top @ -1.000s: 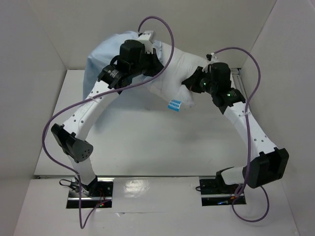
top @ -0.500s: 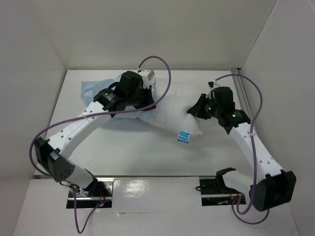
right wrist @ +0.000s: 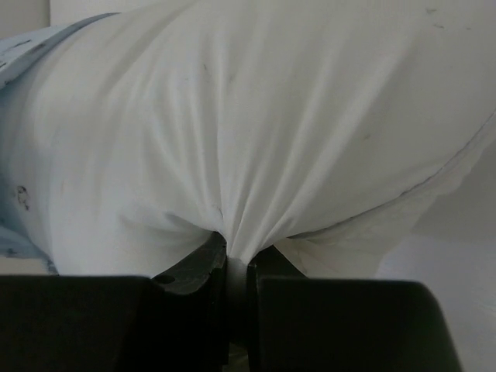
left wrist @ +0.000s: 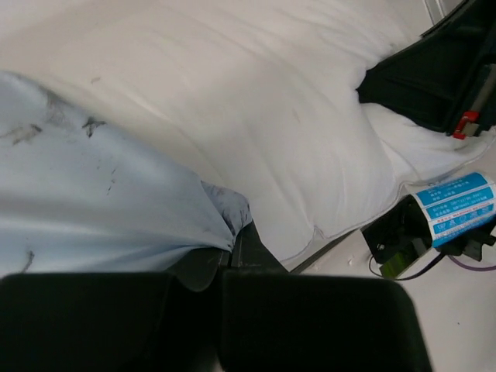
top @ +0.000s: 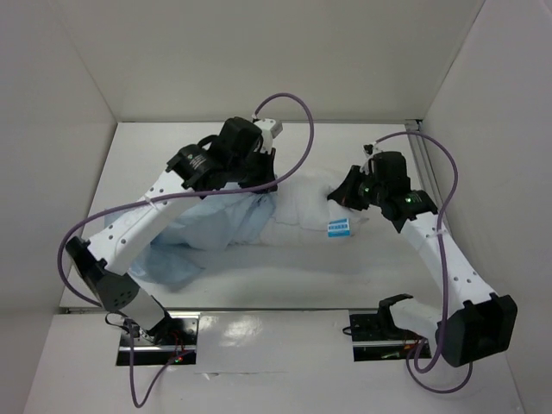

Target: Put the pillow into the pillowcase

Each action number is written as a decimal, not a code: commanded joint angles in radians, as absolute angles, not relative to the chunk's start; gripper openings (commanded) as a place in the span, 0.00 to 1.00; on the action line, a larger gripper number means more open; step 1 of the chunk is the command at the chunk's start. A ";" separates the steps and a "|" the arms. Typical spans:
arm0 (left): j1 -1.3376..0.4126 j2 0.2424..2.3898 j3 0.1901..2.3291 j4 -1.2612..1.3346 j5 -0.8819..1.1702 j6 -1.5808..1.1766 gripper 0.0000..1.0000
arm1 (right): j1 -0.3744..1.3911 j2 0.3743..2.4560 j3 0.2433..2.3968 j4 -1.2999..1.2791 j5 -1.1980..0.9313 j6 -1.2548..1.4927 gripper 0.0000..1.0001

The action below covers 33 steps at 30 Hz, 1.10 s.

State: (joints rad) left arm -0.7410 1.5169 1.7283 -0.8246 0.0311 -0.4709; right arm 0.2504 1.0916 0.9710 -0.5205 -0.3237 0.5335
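Note:
The white pillow [top: 302, 210] is held up over the middle of the table, its blue-and-white tag [top: 337, 227] on the near edge. The light blue pillowcase [top: 207, 226] covers the pillow's left end and trails to the front left. My left gripper [top: 263, 183] is shut on the pillowcase's edge where it meets the pillow. The left wrist view shows blue cloth [left wrist: 93, 201] pinched at that gripper [left wrist: 231, 244], beside the pillow [left wrist: 271, 116]. My right gripper [top: 338, 195] is shut on the pillow's right end. In the right wrist view a fold of the pillow [right wrist: 256, 116] bunches into that gripper [right wrist: 236, 256].
White walls close in the table on the left [top: 52, 129], back and right [top: 500, 103]. Purple cables [top: 293, 108] loop above both arms. Bare tabletop [top: 285, 276] runs between the pillow and the arm bases [top: 159, 332].
Both arms came down and forward from the raised back position. The pillow is now lower but still held above the table, and the pillowcase has dropped and spread toward the front left.

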 commanded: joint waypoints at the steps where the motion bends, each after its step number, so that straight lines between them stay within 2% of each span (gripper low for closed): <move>1: -0.753 1.540 1.965 -0.766 0.103 -0.454 0.00 | 0.261 1.066 1.156 -0.483 -0.373 0.500 0.00; 4: -0.753 1.540 1.924 -0.769 0.069 -0.431 0.00 | 0.261 1.016 1.120 -0.537 -0.304 0.477 0.00; 7: -0.753 1.583 1.879 -0.726 -0.039 -0.381 0.00 | 0.261 0.940 0.968 -0.464 -0.243 0.489 0.00; 12: -0.744 1.739 2.077 -0.732 -0.086 -0.304 0.00 | 0.261 0.974 0.842 -0.221 -0.167 0.613 0.00; 13: -0.744 1.777 2.092 -0.732 -0.106 -0.304 0.05 | 0.261 0.994 0.842 -0.184 -0.167 0.623 0.00; 15: -0.735 1.790 2.092 -0.773 -0.115 -0.304 0.33 | 0.261 1.070 0.856 -0.150 -0.167 0.637 0.00; 16: -0.735 1.799 2.092 -0.787 -0.115 -0.304 0.51 | 0.261 1.095 0.870 -0.150 -0.167 0.637 0.00; 17: -0.735 1.789 2.073 -0.802 -0.150 -0.316 0.82 | 0.261 1.132 0.883 -0.161 -0.178 0.624 0.00; 18: -0.735 1.773 2.060 -0.816 -0.169 -0.325 0.90 | 0.261 1.143 0.894 -0.161 -0.187 0.624 0.00; 20: -0.735 1.726 2.020 -0.825 -0.237 -0.354 0.97 | 0.261 1.143 0.905 -0.150 -0.215 0.624 0.00; 21: -0.735 1.663 1.972 -0.825 -0.265 -0.368 0.97 | 0.261 1.143 0.905 -0.150 -0.215 0.624 0.00; 22: -0.735 1.631 1.944 -0.825 -0.290 -0.380 0.93 | 0.261 1.143 0.905 -0.150 -0.225 0.615 0.00; 23: -0.735 1.600 1.921 -0.825 -0.323 -0.399 0.84 | 0.261 1.143 0.905 -0.150 -0.236 0.604 0.00; 24: -0.735 1.574 1.880 -0.825 -0.343 -0.409 0.61 | 0.261 1.143 0.914 -0.175 -0.236 0.604 0.00; 25: -0.735 1.534 1.865 -0.825 -0.362 -0.410 0.46 | 0.261 1.143 0.914 -0.187 -0.250 0.588 0.00; 28: -0.715 1.511 1.853 -0.834 -0.408 -0.419 0.23 | 0.261 1.132 0.905 -0.245 -0.264 0.566 0.00; 29: -0.715 1.511 1.853 -0.844 -0.429 -0.429 0.23 | 0.261 1.121 0.905 -0.264 -0.264 0.552 0.00; 30: -0.715 1.525 1.844 -0.871 -0.467 -0.445 0.28 | 0.261 1.099 0.896 -0.309 -0.264 0.531 0.04; 31: -0.715 1.534 1.844 -0.888 -0.485 -0.462 0.38 | 0.261 1.089 0.896 -0.340 -0.264 0.517 0.16; 32: -0.715 1.534 1.844 -0.897 -0.485 -0.478 0.55 | 0.261 1.080 0.908 -0.374 -0.238 0.503 0.36; 33: -0.715 1.534 1.804 -0.897 -0.494 -0.507 0.65 | 0.261 1.059 0.908 -0.437 -0.223 0.480 0.74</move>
